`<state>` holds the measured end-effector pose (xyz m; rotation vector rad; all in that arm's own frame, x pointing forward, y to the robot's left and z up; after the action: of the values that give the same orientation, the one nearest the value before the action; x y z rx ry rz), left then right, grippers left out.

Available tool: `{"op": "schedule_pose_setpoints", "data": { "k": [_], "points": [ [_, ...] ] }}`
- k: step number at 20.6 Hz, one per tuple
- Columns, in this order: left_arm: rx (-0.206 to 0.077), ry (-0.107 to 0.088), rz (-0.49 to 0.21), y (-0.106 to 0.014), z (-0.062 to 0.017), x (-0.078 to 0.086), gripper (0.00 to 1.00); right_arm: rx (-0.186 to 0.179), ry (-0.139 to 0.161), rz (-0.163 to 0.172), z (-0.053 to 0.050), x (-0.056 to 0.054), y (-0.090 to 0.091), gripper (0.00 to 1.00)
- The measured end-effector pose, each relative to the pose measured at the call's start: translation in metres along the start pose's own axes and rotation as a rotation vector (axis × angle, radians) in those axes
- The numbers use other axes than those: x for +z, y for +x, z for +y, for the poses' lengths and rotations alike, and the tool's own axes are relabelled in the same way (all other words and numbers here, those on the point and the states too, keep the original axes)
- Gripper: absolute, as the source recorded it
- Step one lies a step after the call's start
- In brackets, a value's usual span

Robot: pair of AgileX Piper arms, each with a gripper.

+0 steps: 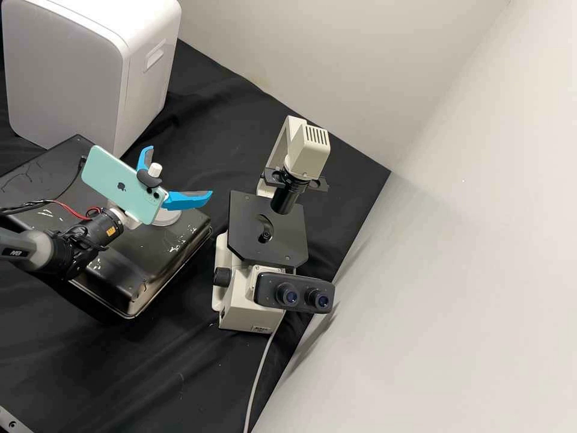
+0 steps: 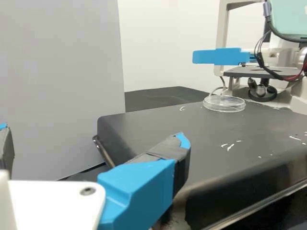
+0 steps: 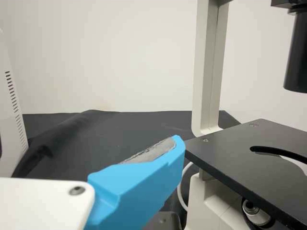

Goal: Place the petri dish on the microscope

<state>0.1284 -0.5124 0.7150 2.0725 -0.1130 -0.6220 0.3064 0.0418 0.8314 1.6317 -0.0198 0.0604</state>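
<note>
From the high view, the petri dish (image 1: 170,220) lies flat on a raised black case (image 1: 150,258) that stands on the surface (image 1: 120,373), just beside the microscope (image 1: 243,300). The microscope's black stage (image 1: 291,240) is bare, ready to receive the dish. The right hand (image 1: 179,171) hangs over the dish with its two blue fingers spread wide and nothing between them, a spread that looks chosen to straddle the rim from above. The teal phone (image 1: 117,178) on its wrist hides part of the dish. In the left wrist view the dish (image 2: 224,103) sits near the case's far edge. One finger (image 2: 218,55) of the right hand is clearly above the dish and apart from it, so no grip is made yet. The left hand (image 2: 91,139) is low at the opposite side of the case, its fingers wide apart and empty, seemingly parked out of the way. The right wrist view looks past one blue finger (image 3: 144,177) to the stage (image 3: 240,158) close by, which suggests only a short sideways carry once the dish is lifted.
</note>
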Motion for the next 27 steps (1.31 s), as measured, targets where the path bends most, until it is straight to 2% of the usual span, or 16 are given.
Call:
{"op": "schedule_pose_setpoints", "data": {
  "k": [10, 13, 15, 21, 27],
  "points": [
    [-0.002, 0.0, -0.005, 0.0, -0.0003, 0.001, 1.0, 0.003, 0.0, 0.003, -0.001, 0.001, -0.003, 1.0],
    [-0.002, 0.0, -0.005, 0.0, -0.0003, 0.001, 1.0, 0.001, 0.0, 0.0, -0.006, 0.007, -0.012, 1.0],
    [-0.002, 0.0, -0.005, 0.0, -0.0003, 0.001, 1.0, -0.007, 0.005, -0.013, -0.011, 0.011, -0.02, 1.0],
    [-0.002, 0.0, -0.005, 0.0, -0.0003, 0.001, 1.0, 0.007, 0.004, 0.015, -0.016, 0.013, -0.035, 1.0],
    [-0.007, 0.003, -0.004, 0.0, -0.0014, 0.001, 1.0, -0.01, 0.003, 0.002, -0.026, 0.021, -0.042, 1.0]
  ]
}}
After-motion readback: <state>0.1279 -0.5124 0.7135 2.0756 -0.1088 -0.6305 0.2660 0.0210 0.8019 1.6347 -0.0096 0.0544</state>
